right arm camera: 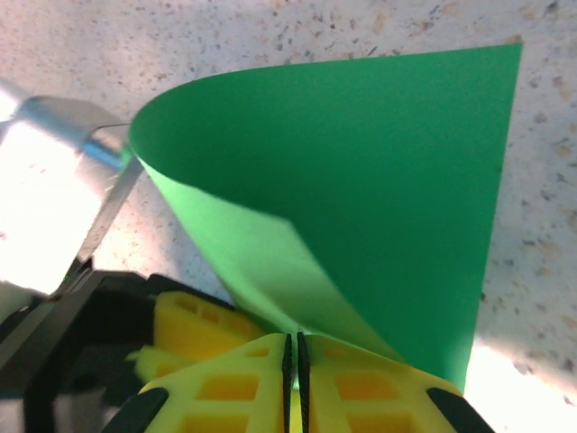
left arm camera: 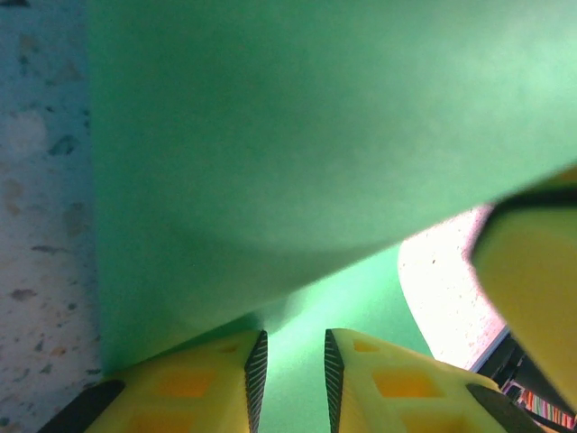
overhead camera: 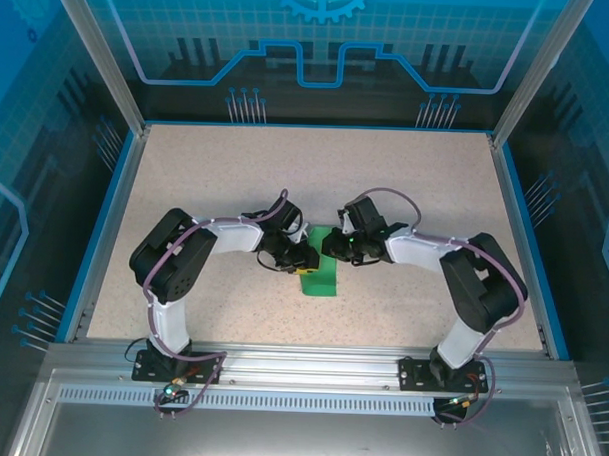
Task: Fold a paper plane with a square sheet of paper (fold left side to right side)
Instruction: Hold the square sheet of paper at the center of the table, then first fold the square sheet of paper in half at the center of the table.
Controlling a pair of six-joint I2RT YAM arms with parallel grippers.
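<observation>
no readable text, labels or numbers

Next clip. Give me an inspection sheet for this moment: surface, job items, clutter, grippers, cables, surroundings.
Surface: speckled beige table.
Job's things: square sheet of paper, bright green, curled over mid-table, not creased flat.
Clutter: nothing seen.
Grippers: right gripper shut on the sheet's edge; left gripper over the sheet, fingers slightly apart.
Cables: purple cables looping clear of the sheet.
Surroundings: blue-panelled enclosure; aluminium rail at the near edge.
</observation>
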